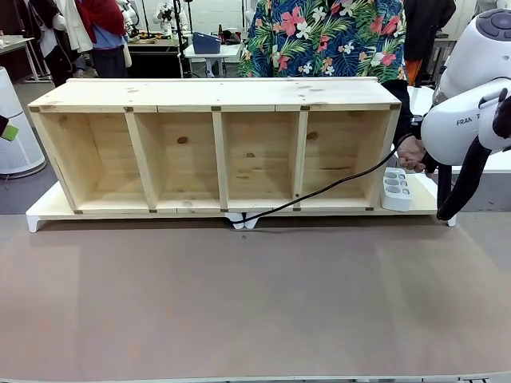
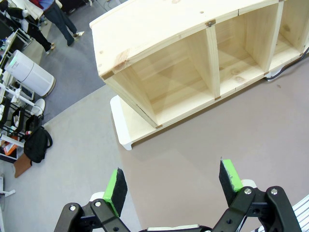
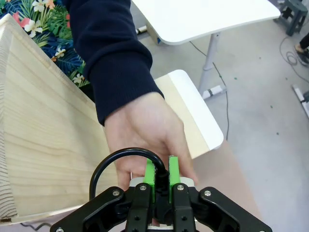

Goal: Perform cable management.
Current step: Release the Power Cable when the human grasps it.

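Note:
The thin black cable (image 1: 319, 191) runs from under the wooden shelf's (image 1: 215, 152) front middle, up and right to the shelf's right end. There a person's hand (image 1: 411, 153) meets it beside my right arm (image 1: 467, 120). In the right wrist view my right gripper (image 3: 161, 176) is shut on the cable (image 3: 120, 157), which loops out to the left of the green pads. The person's hand (image 3: 145, 130), in a dark sleeve, lies just beyond the fingertips. My left gripper (image 2: 173, 181) hangs open, with nothing between its pads, above the brown table off the shelf's left end (image 2: 145, 82).
A white power strip (image 1: 395, 189) lies on the white base board (image 1: 48, 211) at the shelf's right end. The shelf has several open compartments. The brown table top (image 1: 255, 303) stretches in front. A white side table (image 3: 203, 19) stands beyond the person's arm.

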### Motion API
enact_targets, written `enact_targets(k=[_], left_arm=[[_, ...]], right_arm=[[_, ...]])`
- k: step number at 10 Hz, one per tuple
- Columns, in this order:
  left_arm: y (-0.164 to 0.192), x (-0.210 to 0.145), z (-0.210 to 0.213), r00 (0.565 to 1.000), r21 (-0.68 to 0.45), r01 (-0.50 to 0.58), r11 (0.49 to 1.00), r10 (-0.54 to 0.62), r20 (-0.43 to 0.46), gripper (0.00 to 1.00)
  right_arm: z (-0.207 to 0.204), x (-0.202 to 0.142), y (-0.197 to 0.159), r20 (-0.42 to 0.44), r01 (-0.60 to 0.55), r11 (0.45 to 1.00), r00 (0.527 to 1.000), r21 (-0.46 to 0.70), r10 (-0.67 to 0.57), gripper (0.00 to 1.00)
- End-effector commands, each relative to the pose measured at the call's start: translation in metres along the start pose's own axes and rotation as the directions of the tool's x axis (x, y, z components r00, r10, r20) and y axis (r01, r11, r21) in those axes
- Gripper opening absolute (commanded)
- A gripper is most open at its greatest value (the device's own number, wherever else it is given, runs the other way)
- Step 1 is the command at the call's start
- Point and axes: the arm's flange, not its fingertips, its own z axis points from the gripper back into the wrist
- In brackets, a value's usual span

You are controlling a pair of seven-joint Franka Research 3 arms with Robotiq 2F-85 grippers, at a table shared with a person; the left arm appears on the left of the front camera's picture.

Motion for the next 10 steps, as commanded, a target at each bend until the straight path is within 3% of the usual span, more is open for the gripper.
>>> enact_targets(k=[1, 5, 6, 7, 8, 9, 10], left_arm=[[0.0, 0.002, -0.001, 1.0, 0.012, 0.001, 1.0, -0.001, 0.007, 1.0], [0.0, 0.002, -0.001, 1.0, 0.012, 0.001, 1.0, -0.001, 0.007, 1.0], [0.0, 0.002, -0.001, 1.0, 0.012, 0.001, 1.0, -0.001, 0.007, 1.0], [0.0, 0.002, -0.001, 1.0, 0.012, 0.001, 1.0, -0.001, 0.007, 1.0], [0.0, 0.002, -0.001, 1.0, 0.012, 0.001, 1.0, -0.001, 0.007, 1.0], [0.0, 0.002, -0.001, 1.0, 0.012, 0.001, 1.0, -0.001, 0.007, 1.0], [0.0, 0.002, -0.001, 1.0, 0.012, 0.001, 1.0, -0.001, 0.007, 1.0]], right_arm=[[0.0, 0.001, 0.001, 0.011, -0.007, 1.0, 1.0, -0.004, 0.007, 0.14], [0.0, 0.001, 0.001, 0.011, -0.007, 1.0, 1.0, -0.004, 0.007, 0.14], [0.0, 0.0, 0.0, -0.002, 0.0, 1.0, 1.0, -0.001, 0.0, 0.31], [0.003, 0.003, 0.0, 0.0, 0.011, 1.0, 1.0, 0.0, -0.011, 0.34], [0.006, 0.006, -0.002, 0.001, 0.019, 1.0, 1.0, 0.004, -0.019, 0.51], [0.008, 0.008, -0.003, 0.002, 0.024, 1.0, 1.0, 0.006, -0.024, 0.54], [0.01, 0.01, -0.005, 0.005, 0.031, 0.999, 0.999, 0.007, -0.032, 0.71]])
